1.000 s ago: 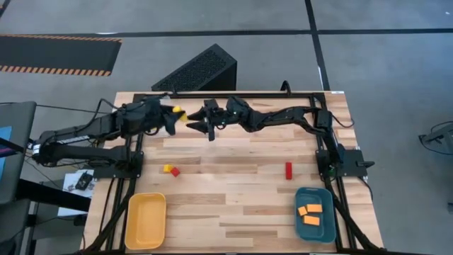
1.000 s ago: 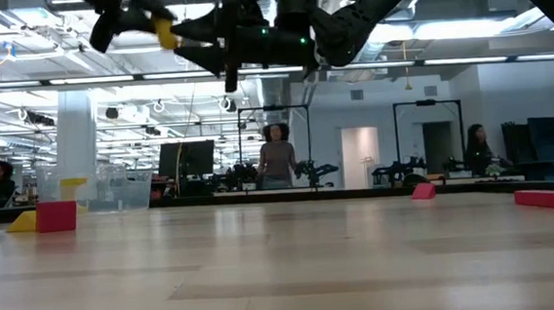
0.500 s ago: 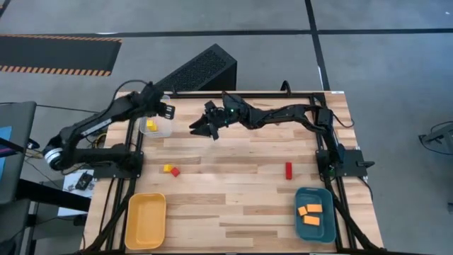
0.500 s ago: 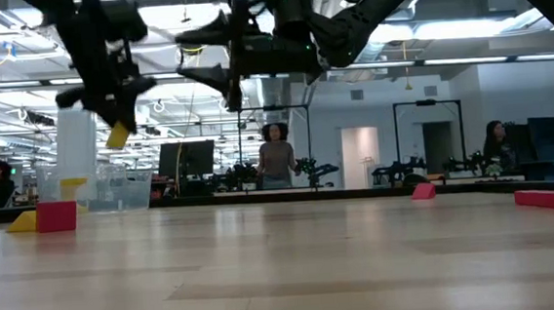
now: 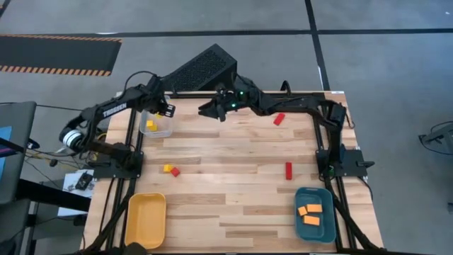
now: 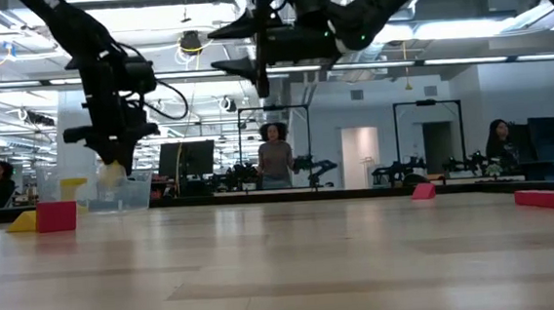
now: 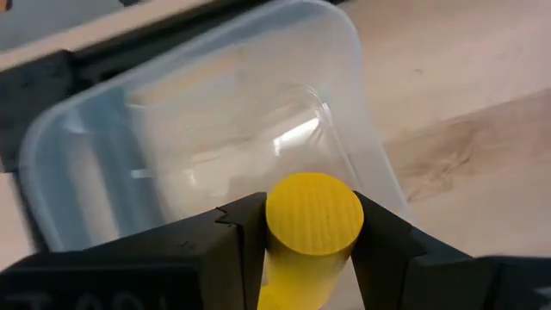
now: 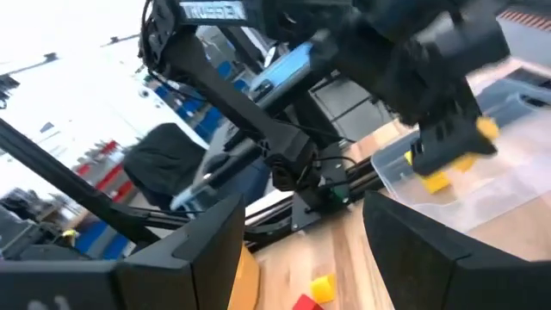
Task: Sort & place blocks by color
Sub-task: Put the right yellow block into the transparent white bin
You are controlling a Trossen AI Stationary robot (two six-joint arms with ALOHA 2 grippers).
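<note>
My left gripper (image 5: pixel 161 108) hangs over the clear tray (image 5: pixel 157 126) at the table's far left, shut on a yellow cylinder (image 7: pixel 314 215). One yellow block (image 5: pixel 150 125) lies in that tray. My right gripper (image 5: pixel 210 112) is open and empty, raised over the far middle of the table; its fingers stand wide apart in the right wrist view (image 8: pixel 301 258). A yellow block (image 5: pixel 168 168) and a red block (image 5: pixel 175 171) lie together on the table. A red bar (image 5: pixel 288 170) and a red block (image 5: pixel 279 119) lie toward the right. My left gripper pinches the cylinder's curved sides (image 7: pixel 269 232) between its two fingers. The fingers come from above, pointing down into the clear tray (image 7: pixel 215 129). The cylinder lies along the fingers, its round end (image 7: pixel 314 211) facing up toward the wrist camera. It hangs clear above the tray's floor.
A yellow tray (image 5: pixel 146 219) stands at the near left. A teal tray (image 5: pixel 315 227) with orange blocks (image 5: pixel 311 212) stands at the near right. A dark slanted box (image 5: pixel 202 67) stands beyond the far edge. People show in the room behind the table (image 6: pixel 277 160).
My left gripper has carried the yellow cylinder from beside my right gripper toward the table's left edge and down over the clear tray, turning to point down. My right gripper has drawn toward the far edge, and its arm has uncovered the red block at the far right.
</note>
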